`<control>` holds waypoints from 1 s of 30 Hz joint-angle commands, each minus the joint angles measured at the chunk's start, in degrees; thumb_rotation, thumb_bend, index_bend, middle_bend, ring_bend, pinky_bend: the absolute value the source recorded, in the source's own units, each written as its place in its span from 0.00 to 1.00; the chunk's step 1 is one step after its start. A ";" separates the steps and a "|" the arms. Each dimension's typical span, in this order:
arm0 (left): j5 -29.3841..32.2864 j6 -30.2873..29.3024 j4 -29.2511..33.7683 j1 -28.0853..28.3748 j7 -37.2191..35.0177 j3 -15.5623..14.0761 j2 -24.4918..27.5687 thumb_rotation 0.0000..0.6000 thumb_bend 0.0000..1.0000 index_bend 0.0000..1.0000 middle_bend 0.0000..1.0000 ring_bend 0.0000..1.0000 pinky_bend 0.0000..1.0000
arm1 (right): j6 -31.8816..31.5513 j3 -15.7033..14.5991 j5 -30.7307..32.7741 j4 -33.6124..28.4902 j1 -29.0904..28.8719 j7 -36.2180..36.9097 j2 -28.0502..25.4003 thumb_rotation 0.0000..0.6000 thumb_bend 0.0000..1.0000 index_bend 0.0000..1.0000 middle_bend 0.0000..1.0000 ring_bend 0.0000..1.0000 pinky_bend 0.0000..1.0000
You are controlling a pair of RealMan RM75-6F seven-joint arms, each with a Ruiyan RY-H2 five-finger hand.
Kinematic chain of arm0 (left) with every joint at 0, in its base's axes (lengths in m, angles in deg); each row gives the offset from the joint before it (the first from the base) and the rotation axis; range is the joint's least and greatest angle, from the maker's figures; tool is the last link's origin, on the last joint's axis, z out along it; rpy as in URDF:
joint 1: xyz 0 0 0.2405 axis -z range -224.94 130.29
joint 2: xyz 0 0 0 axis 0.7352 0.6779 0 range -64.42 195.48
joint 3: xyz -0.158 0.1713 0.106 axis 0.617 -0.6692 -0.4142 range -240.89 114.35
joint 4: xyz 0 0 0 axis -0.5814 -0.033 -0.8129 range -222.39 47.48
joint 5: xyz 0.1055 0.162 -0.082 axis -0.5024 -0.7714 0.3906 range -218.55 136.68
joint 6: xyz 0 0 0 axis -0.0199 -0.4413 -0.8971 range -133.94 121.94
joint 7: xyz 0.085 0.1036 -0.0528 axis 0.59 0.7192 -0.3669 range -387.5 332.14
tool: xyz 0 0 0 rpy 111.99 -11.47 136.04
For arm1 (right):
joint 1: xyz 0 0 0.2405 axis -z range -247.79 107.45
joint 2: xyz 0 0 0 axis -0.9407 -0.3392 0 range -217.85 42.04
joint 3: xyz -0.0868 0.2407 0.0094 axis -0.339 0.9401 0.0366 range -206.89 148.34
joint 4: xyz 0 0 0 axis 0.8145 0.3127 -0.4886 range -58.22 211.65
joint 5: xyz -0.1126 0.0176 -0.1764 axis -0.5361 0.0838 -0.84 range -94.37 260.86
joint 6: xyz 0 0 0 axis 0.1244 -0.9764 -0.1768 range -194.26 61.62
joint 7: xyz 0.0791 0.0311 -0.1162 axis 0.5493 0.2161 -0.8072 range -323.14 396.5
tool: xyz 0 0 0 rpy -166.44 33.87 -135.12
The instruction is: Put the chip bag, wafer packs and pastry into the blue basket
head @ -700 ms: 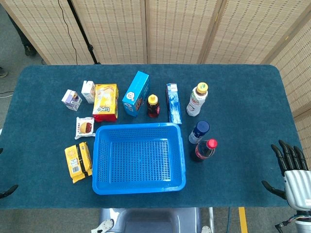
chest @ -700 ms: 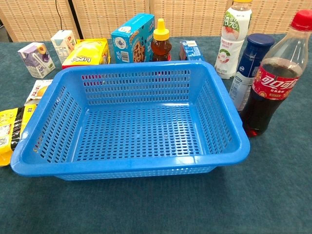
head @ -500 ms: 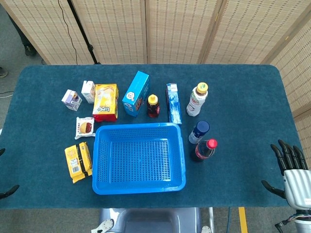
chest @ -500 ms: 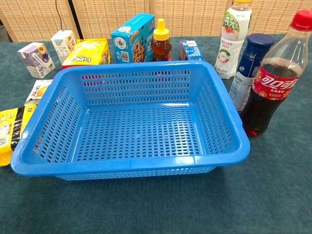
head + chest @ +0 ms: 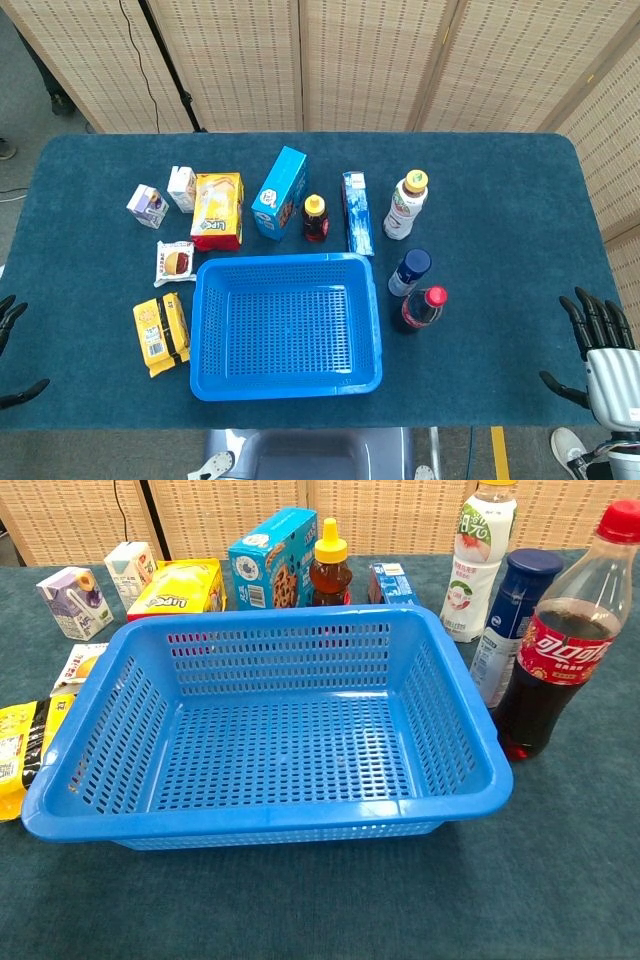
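Observation:
The blue basket (image 5: 285, 262) (image 5: 270, 810) stands empty at the front middle of the table. Left of it lie the yellow wafer packs (image 5: 161, 333) (image 5: 20, 750) and, just behind them, the wrapped pastry (image 5: 175, 262) (image 5: 80, 665). The yellow and red chip bag (image 5: 218, 210) (image 5: 178, 588) lies behind the basket's left corner. My left hand (image 5: 10, 350) shows only as dark fingertips at the far left edge, apart and holding nothing. At the table's front right corner my right hand (image 5: 600, 345) has its fingers spread and empty. Neither hand appears in the chest view.
Two small cartons (image 5: 165, 195) stand left of the chip bag. A blue cookie box (image 5: 281, 193), a honey bottle (image 5: 315, 218), a narrow blue box (image 5: 357, 212) and a white drink bottle (image 5: 405, 204) line up behind the basket. A dark blue bottle (image 5: 409, 272) and a cola bottle (image 5: 418, 309) stand by its right side.
My left hand's fingertips have come a little further into view at the left edge. The right hand has dropped very slightly. No object has moved.

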 commanded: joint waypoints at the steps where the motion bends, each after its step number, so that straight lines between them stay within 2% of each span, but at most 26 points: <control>1: -1.32 2.36 -1.82 4.17 0.02 2.43 -0.07 1.00 0.03 0.00 0.00 0.00 0.00 | -0.40 0.11 -0.07 0.03 0.14 0.94 -0.36 1.00 0.00 0.00 0.00 0.00 0.00; 7: -3.92 10.61 -6.15 13.78 3.24 5.70 0.64 1.00 0.03 0.00 0.00 0.00 0.00 | 0.15 0.66 1.17 -0.06 -0.11 0.80 -0.27 1.00 0.00 0.00 0.00 0.00 0.00; 11: -7.52 13.85 -14.32 21.09 4.13 7.60 -3.94 1.00 0.03 0.00 0.00 0.00 0.00 | 1.24 1.26 2.72 -0.06 -0.64 -0.25 0.24 1.00 0.00 0.00 0.00 0.00 0.00; 18: -9.80 19.54 -29.80 30.25 7.16 8.16 -13.32 1.00 0.03 0.00 0.00 0.00 0.00 | 3.72 2.56 6.37 0.12 -1.86 -2.51 1.39 1.00 0.00 0.00 0.00 0.00 0.00; 26: -9.08 24.95 -44.37 38.94 0.26 7.27 -22.85 1.00 0.03 0.00 0.00 0.00 0.00 | 6.36 3.98 10.33 0.80 -3.35 -4.58 2.64 1.00 0.00 0.00 0.00 0.00 0.00; 30: -8.96 27.77 -48.05 42.93 -0.42 6.60 -26.01 1.00 0.03 0.00 0.00 0.00 0.00 | 7.43 4.46 11.98 1.00 -3.96 -5.73 3.24 1.00 0.00 0.00 0.00 0.00 0.00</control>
